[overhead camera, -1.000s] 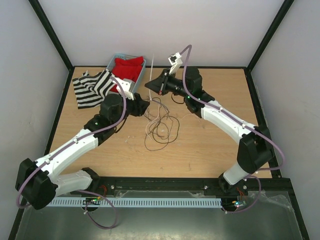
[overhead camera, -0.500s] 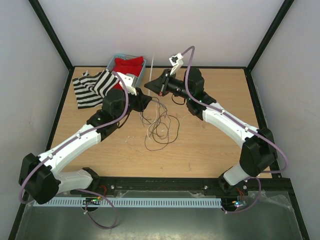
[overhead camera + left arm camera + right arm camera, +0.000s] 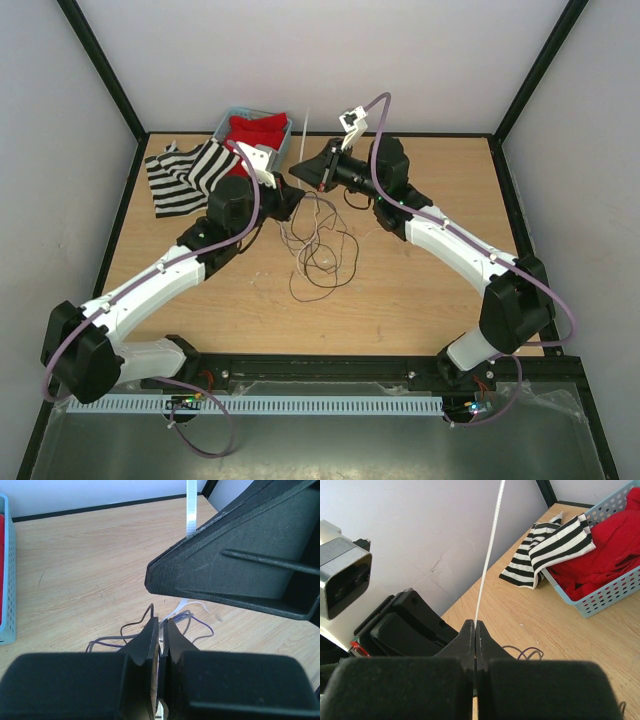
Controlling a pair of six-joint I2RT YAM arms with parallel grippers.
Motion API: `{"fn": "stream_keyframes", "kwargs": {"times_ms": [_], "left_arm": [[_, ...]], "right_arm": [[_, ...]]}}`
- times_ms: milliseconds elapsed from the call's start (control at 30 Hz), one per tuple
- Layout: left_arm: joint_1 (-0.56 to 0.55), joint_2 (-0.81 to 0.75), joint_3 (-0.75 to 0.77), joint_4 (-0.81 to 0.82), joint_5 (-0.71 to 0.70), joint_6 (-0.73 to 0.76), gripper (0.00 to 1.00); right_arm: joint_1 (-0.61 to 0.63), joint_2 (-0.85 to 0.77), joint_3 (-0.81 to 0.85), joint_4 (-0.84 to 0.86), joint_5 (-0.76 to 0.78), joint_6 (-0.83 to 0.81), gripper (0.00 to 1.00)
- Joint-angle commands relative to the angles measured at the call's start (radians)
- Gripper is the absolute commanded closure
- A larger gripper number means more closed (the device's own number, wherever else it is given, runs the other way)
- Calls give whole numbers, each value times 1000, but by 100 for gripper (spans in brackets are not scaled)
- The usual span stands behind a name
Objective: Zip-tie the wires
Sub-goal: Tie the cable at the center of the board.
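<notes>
two arms, bases at the near edge of the table (image 3: 430, 295), both reaching in toward the middle.

wires: one loose tangle, the wires (image 3: 322, 250) lying in loops on the wood between the arms. mostly dark strands, a few pale. exact strand count not readable. the far end of the tangle rises toward the left gripper.

left gripper (image 3: 161, 622): one. jaws drawn almost together, only a thin slit between them. in the left wrist view, dark and pale strands run into that slit, so it is pinching the wires at the top of the tangle.

right gripper (image 3: 475, 625): one, just beside and slightly beyond the left one, tips nearly meeting. jaws pressed flat together partway along the zip tie.

zip tie: one. the zip tie (image 3: 490, 545) stands up out of the right jaws, straight and white, its lower part running down to the wires at the left gripper.

far left corner: one blue basket (image 3: 222, 128) holding one red cloth (image 3: 258, 133). one black-and-white striped cloth (image 3: 185, 172) lies against the basket's left side, partly draped on it.
</notes>
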Motion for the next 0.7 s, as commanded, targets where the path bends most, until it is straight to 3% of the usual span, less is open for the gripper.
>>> {"fn": "stream_keyframes", "kwargs": {"times_ms": [0, 667], "left_arm": [[5, 13, -5, 40, 0, 7, 94], [-8, 110, -112, 47, 56, -32, 96]], "right_arm": [[6, -51, 23, 54, 7, 13, 100], [-5, -56, 128, 15, 30, 1, 100]]}}
